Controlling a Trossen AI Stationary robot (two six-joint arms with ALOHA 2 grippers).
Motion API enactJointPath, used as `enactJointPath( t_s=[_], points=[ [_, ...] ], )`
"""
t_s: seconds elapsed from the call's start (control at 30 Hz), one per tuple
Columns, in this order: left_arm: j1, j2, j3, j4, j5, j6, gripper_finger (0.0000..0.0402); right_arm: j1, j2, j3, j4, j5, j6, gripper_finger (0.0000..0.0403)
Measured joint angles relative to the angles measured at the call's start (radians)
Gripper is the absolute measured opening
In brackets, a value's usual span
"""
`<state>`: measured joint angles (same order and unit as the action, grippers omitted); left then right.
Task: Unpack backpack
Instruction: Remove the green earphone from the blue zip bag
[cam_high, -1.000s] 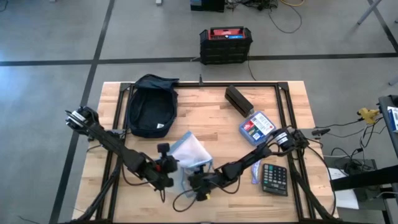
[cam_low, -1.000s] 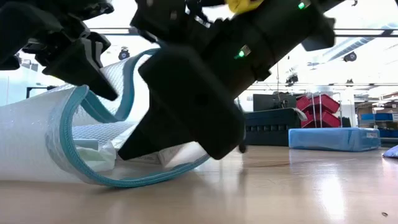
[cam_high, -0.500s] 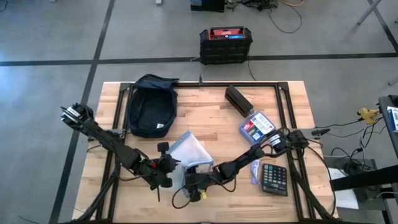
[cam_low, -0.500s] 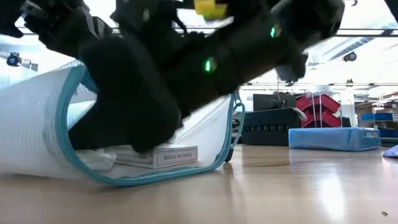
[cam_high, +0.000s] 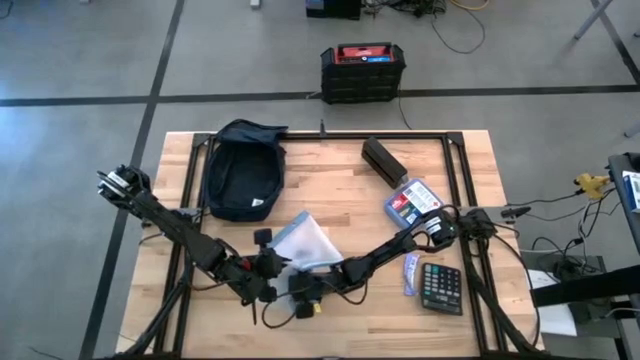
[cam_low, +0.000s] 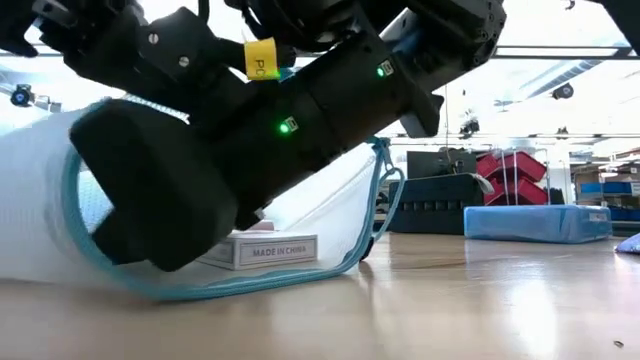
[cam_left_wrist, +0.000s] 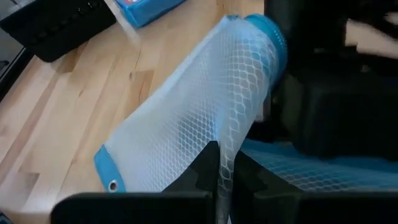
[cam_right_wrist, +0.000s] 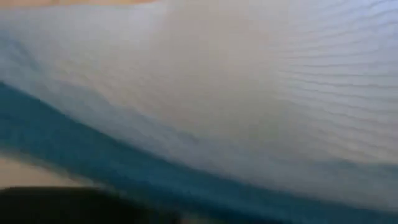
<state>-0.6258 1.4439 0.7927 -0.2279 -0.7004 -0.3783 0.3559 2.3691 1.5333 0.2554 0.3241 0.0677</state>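
Observation:
The navy backpack (cam_high: 240, 170) lies flat at the table's far left, touched by neither gripper. A white mesh pouch with blue trim (cam_high: 306, 240) lies near the table's front middle, its mouth (cam_low: 372, 215) gaping. A white box (cam_low: 266, 250) lies on the pouch's lower layer inside. My left gripper (cam_high: 272, 272) is shut on the pouch's mesh. My right gripper (cam_high: 300, 292) reaches into the pouch's mouth (cam_low: 140, 220). Its fingers are hidden by its own body and by the mesh. My left gripper pinches the pouch's upper mesh layer (cam_left_wrist: 222, 149) between its two fingers, close to the blue-trimmed mouth. It holds that layer raised off the lower one. The pouch's underside stays on the table.
A blue box with a red label (cam_high: 413, 203), a long black box (cam_high: 383, 160), a calculator (cam_high: 441, 287) and a small tube (cam_high: 411, 272) lie on the table's right half. A black crate (cam_high: 363, 72) stands on the floor beyond the far edge.
My right gripper has moved toward the table's left and gone deeper into the pouch's mouth. The pouch's upper layer has risen, the mouth has gaped wider, and the white box inside has come into view.

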Motion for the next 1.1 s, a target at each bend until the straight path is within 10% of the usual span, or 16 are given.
enactJointPath(
  t_s=[0.1,0.5,0.87,1.1],
  points=[
    [0.000,-0.002,-0.027,-0.001,-0.001,-0.016,0.0000,0.005,-0.021,-0.003,-0.020,-0.003,0.000,0.0020],
    [0.000,-0.032,-0.109,-0.057,-0.020,-0.180,0.0000,0.104,-0.213,-0.008,-0.325,0.029,0.029,0.0002],
    [-0.003,-0.084,-0.113,-0.061,-0.027,-0.276,0.0000,0.294,-0.343,-0.016,-0.970,0.376,0.688,0.0001],
    [-0.004,-0.075,-0.116,0.049,-0.018,-0.202,0.0000,0.353,-0.349,-0.023,-1.011,0.449,0.828,0.0000]
  ],
)
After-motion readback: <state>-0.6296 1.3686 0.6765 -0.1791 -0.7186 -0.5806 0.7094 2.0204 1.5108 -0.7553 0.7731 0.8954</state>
